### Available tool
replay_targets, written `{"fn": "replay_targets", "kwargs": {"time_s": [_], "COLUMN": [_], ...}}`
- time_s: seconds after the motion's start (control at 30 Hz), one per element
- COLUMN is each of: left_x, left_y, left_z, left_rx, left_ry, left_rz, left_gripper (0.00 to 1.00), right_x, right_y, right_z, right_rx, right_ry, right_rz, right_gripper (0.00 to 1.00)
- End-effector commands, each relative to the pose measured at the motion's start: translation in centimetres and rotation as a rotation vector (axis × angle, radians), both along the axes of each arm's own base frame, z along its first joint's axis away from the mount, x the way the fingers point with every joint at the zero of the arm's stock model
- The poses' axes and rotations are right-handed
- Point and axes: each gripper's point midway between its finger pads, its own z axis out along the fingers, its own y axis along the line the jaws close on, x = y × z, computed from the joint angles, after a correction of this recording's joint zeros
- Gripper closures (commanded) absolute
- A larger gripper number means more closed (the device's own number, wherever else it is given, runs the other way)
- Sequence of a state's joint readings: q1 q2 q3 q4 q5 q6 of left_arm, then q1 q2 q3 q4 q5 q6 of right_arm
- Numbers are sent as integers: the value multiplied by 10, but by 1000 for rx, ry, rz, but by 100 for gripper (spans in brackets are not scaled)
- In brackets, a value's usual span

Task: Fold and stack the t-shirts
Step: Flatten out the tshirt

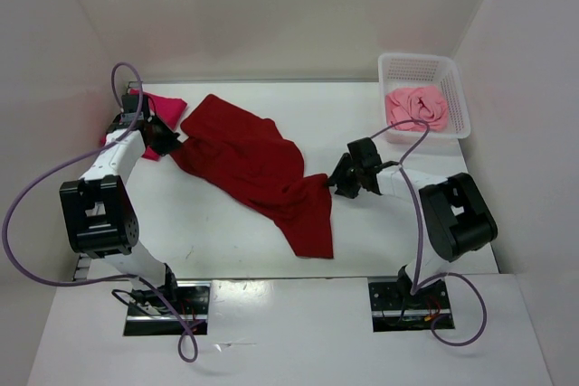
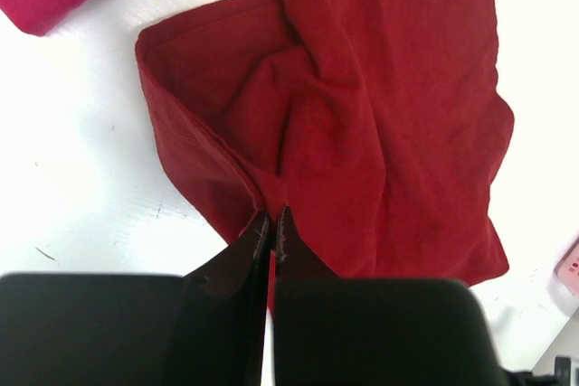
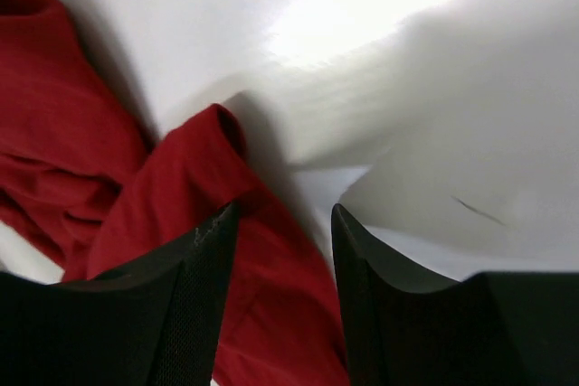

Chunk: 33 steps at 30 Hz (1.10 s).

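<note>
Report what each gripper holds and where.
Left gripper pinches the dark red t-shirt at a bunched edge near its left end. Right gripper is open, holding nothing.

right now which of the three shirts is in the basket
The light pink shirt, bunched inside the white mesh basket at the far right. The dark crimson shirt and the magenta shirt lie on the table.

The left arm (image 1: 99, 214) and the right arm (image 1: 457, 214) have white links and blocky black joint housings. A thin lilac cable (image 1: 419, 223) loops along each arm from its base. Each base stands on a metal plate (image 1: 199, 297). The right end effector (image 3: 285, 214) has matte black, tapering fingers (image 3: 181, 305).
</note>
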<state>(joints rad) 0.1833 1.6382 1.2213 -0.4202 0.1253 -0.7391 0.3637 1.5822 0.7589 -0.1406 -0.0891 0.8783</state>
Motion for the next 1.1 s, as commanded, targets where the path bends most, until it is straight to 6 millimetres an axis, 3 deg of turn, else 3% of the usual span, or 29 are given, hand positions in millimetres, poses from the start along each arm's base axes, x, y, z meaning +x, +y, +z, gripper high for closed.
{"fn": "replay_targets", "kwargs": {"time_s": [0.0,0.2,0.37,0.4,0.47,0.53,0.57,0.63,0.67,0.7,0.77,0.8,0.87,0.9,0.93,1.07], "left_x": [4,10,17,18,24,30,34,44,52,57,67,76,81,84,88,86], "left_y": [-1,-2,-5,-5,-2,1,1,5,9,10,14,15,18,19,19,21], "left_z": [17,24,29,25,28,29,27,31,32,34,33,46,49,50,58,59], "left_rx": [0,-14,-18,-19,-9,0,-6,5,17,18,27,32,40,41,44,55], "left_ry": [-62,-91,-109,-100,-113,-126,-122,-139,-145,-151,-153,-183,-188,-191,-211,-199], "left_rz": [-5,2,-1,-1,6,12,19,26,36,37,45,45,52,52,52,52], "left_gripper": [100,100,100,100,100,100,100,100,100,100,100,100,100,100,100,100], "right_x": [13,20,25,21,14,12,-1,-10,-33,-40,-73,-79,-93,-102,-107,-116], "right_y": [10,24,29,29,28,22,15,4,-3,-4,-2,6,16,30,38,60], "right_z": [-1,19,38,41,52,87,89,132,133,168,185,210,224,235,237,254], "right_rx": [16,82,161,167,171,170,143,121,103,124,142,160,185,201,209,225], "right_ry": [-42,-101,-137,-131,-137,-209,-175,-246,-170,-230,-156,-183,-158,-158,-145,-153], "right_rz": [69,118,171,177,191,187,186,168,166,173,198,225,240,289,311,366], "right_gripper": [48,65,90,100,100,100,100,100,100,100,100,100,100,100,100,100]}}
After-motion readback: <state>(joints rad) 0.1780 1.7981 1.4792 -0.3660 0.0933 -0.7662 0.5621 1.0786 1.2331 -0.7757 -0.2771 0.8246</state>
